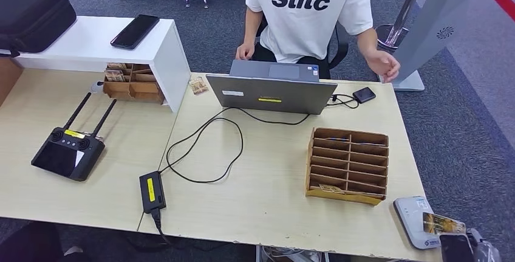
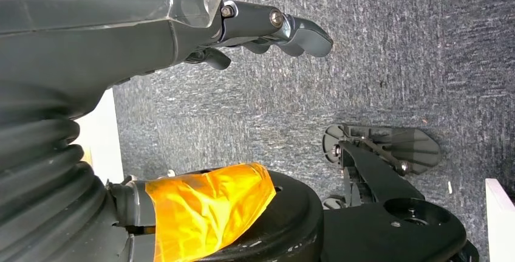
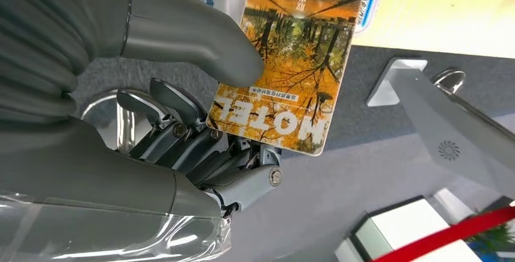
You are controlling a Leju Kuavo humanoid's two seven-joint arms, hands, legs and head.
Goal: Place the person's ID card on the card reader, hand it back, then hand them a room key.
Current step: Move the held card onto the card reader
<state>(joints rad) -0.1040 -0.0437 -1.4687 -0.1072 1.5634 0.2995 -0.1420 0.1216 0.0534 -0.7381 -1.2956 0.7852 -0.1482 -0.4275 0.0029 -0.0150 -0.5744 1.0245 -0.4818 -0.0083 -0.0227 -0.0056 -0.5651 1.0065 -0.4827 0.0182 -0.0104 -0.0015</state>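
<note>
Pale desk [image 1: 267, 177], right hand [image 3: 182, 128] fingers [image 3: 176, 116] pinching card [image 3: 288, 61] (long axis toward card reader [image 1: 413, 216]), left hand [image 2: 182, 25] fingers loosely apart, holding nothing

Open laptop [image 1: 270, 93], remote controller [image 1: 67, 152], phone [image 1: 135, 31]

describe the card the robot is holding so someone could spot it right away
Go to the near right corner of the light wooden table, where the white card reader lies. The card sits over it, pinched by the right hand: autumn-orange tree picture, MOTEL in white.
</note>
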